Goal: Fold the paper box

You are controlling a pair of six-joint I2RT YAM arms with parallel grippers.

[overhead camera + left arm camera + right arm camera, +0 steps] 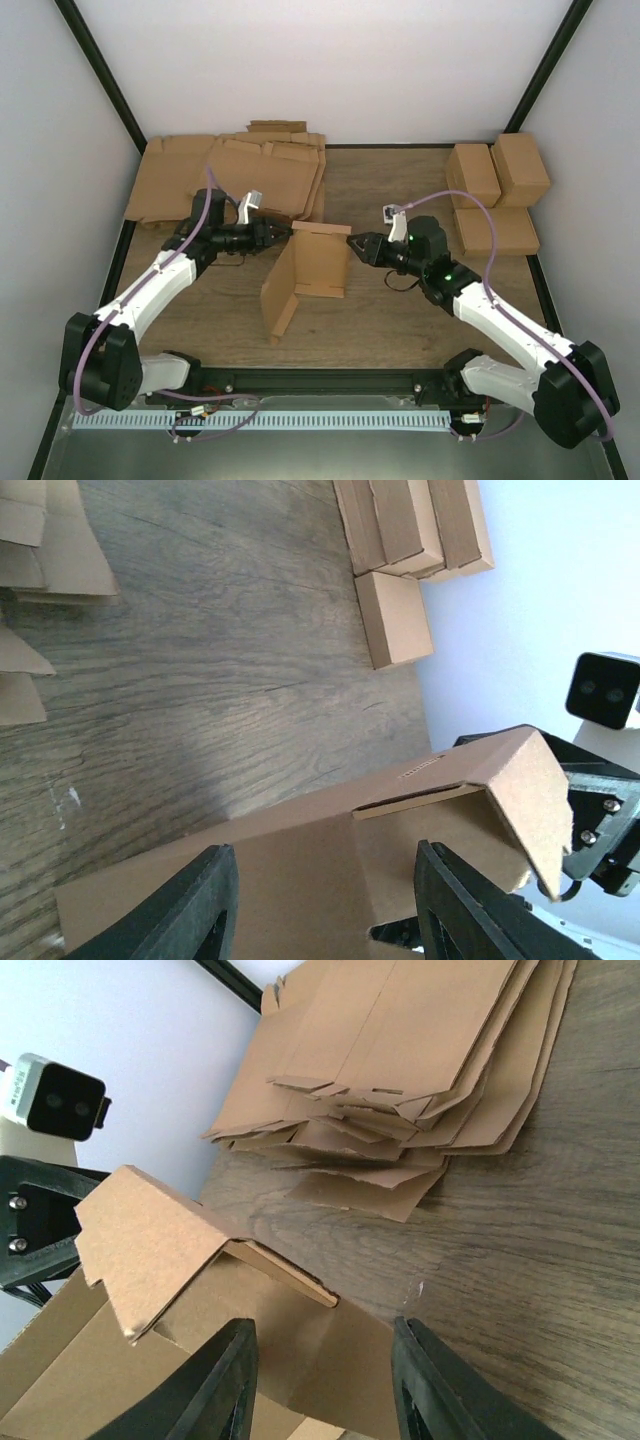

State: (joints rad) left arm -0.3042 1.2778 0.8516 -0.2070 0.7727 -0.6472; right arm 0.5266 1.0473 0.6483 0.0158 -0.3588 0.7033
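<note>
1. The box (318, 262) is seen half-folded at the middle of the table (400, 320), standing up between the two grippers.
2. One wide panel is held upright facing the near edge, and a second panel is swung out from its left side toward the arms' bases.
3. A narrow flap along the top edge of the box is bent over, as shown in both wrist views.
4. The left gripper (283, 232) is placed at the upper left corner of the box; its fingers (200, 905) are set partly apart with cardboard between them.
5. The right gripper (355, 243) is placed at the upper right corner; its fingers (225, 1385) are likewise partly apart with cardboard between them.
6. Whether the cardboard is actually clamped by either gripper cannot be told.
7. A pile of flat sheets (250, 175) is laid at the far left of the table, behind the left gripper.
8. Finished boxes (495, 190) are grouped at the far right, well apart from the box.
</note>
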